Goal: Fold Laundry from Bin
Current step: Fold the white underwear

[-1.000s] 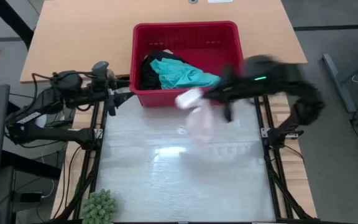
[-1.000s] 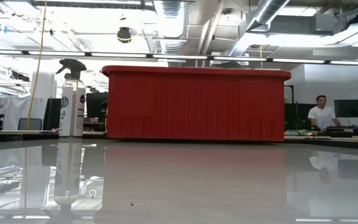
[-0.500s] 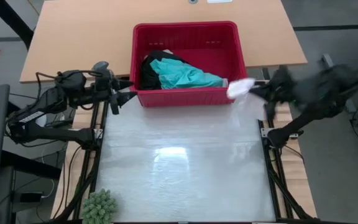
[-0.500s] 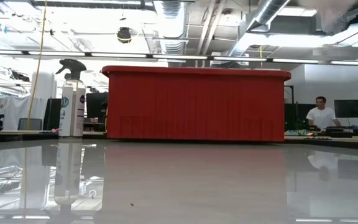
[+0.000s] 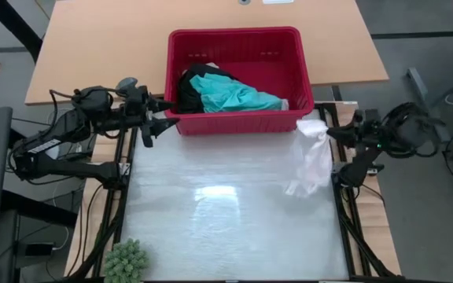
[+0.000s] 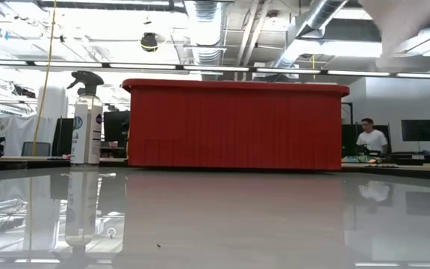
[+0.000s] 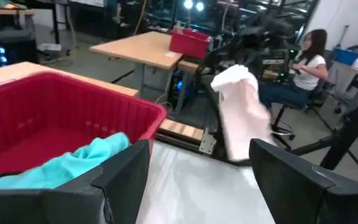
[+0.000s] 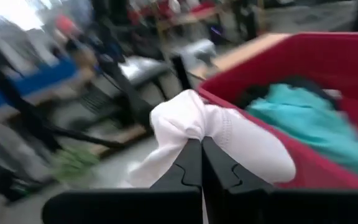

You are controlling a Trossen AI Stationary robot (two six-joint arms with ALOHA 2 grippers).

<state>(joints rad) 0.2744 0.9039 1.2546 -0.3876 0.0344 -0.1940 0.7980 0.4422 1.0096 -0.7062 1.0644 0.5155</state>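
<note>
Swung out to the table's three o'clock edge, the right gripper (image 8: 201, 149) now dangles a soft white garment (image 5: 311, 157), clenched. Turquoise shirt (image 5: 234, 94) and black clothing (image 5: 189, 88) lie crumpled in the red slotted bin (image 5: 234, 35). At nine o'clock, the left gripper (image 5: 157, 118) waits, fingers spread.

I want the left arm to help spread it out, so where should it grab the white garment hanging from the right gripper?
Judging by its pose, take the white garment at its free lower end, coming in from the left over the table; the right gripper pinches the top, so it hangs loose below.
</note>
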